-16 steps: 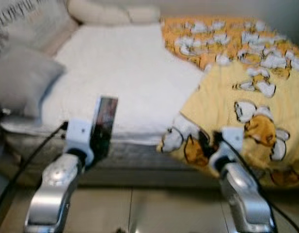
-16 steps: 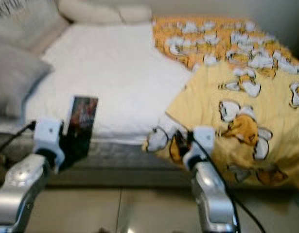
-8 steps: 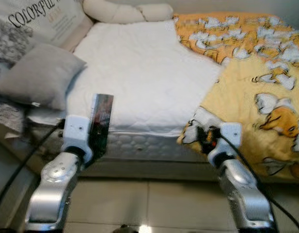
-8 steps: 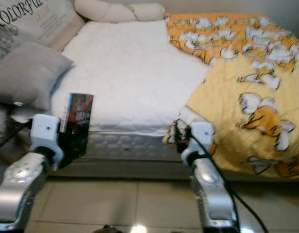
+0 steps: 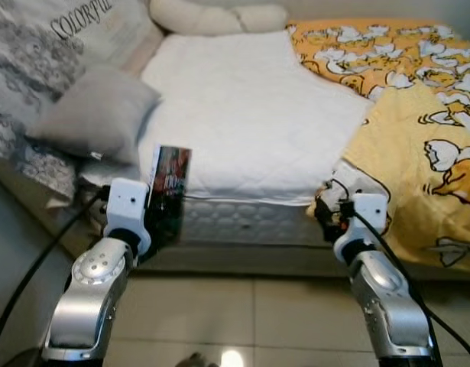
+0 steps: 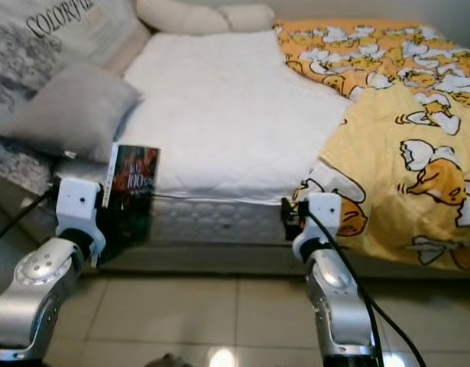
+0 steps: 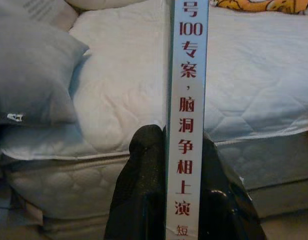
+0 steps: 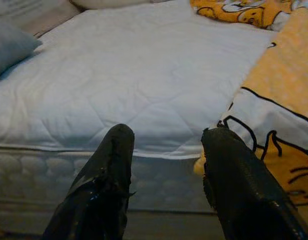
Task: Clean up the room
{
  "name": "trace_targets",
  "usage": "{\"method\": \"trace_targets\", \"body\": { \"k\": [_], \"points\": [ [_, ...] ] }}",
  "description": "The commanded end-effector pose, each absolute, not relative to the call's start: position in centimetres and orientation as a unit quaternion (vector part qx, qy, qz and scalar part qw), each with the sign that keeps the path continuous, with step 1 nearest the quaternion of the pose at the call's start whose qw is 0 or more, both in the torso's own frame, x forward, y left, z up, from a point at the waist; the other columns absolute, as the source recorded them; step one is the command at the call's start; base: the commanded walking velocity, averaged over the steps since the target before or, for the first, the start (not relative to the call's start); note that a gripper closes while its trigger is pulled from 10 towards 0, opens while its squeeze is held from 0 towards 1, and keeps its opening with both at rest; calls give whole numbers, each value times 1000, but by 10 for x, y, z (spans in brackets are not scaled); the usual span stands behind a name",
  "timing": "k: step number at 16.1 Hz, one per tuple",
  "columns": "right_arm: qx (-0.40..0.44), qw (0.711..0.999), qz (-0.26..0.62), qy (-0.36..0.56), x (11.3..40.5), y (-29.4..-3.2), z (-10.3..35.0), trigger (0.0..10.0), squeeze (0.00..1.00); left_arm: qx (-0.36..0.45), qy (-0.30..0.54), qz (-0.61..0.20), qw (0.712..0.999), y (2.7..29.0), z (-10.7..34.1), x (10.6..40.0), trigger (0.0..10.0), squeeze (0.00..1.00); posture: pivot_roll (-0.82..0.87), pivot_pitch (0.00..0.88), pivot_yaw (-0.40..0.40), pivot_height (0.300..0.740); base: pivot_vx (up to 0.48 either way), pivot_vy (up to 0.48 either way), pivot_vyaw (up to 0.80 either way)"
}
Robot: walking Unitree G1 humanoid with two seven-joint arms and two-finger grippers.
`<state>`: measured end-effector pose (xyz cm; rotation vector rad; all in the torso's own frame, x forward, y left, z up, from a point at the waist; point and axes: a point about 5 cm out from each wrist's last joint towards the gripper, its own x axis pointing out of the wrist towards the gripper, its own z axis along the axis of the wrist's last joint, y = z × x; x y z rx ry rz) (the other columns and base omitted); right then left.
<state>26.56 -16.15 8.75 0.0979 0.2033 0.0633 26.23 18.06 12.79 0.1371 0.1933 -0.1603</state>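
The left hand is clamped on a book, held upright with its spine toward the wrist camera; red characters and "100" run down the spine. In the head views the book stands at about 9 o'clock, in front of the near edge of the bed. The right hand hangs at about 3 o'clock, its fingers apart with nothing between them, just before the mattress edge. A white quilted mattress cover fills the middle of the bed. A grey pillow lies at 10 o'clock, beside a printed cushion. A yellow duck-print blanket covers the bed from 1 to 4 o'clock and drapes over the edge near the right hand. The floor is pale tile.
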Motion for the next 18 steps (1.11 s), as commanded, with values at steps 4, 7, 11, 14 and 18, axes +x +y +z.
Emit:
{"method": "trace_targets", "body": {
  "k": [4, 7, 11, 14, 18],
  "points": [
    [58, 993, 44, 95, 269, -153, 91, 10000, 0, 64, 69, -67, 993, 185, 140, 268, 10000, 0, 39, 0, 52, 740, 0, 0, 0],
    [35, 994, 47, 94, 272, -152, 91, 10000, 0, 69, 67, -67, 993, 185, 141, 270, 10000, 0, 40, 0, 45, 740, 81, 0, 0],
    [29, 993, 59, 97, 274, -147, 91, 10000, 0, 69, 66, -68, 993, 184, 141, 270, 10000, 0, 41, 0, 40, 740, 245, 0, 800],
    [31, 992, 77, 94, 275, -141, 91, 10000, 0, 73, 64, -70, 993, 185, 142, 272, 10000, 0, 45, 0, 39, 740, 244, 0, 800],
    [30, 992, 82, 93, 275, -139, 91, 10000, 0, 76, 62, -70, 993, 185, 143, 274, 10000, 0, 46, 0, 42, 740, 245, 0, 800]
  ]
}}
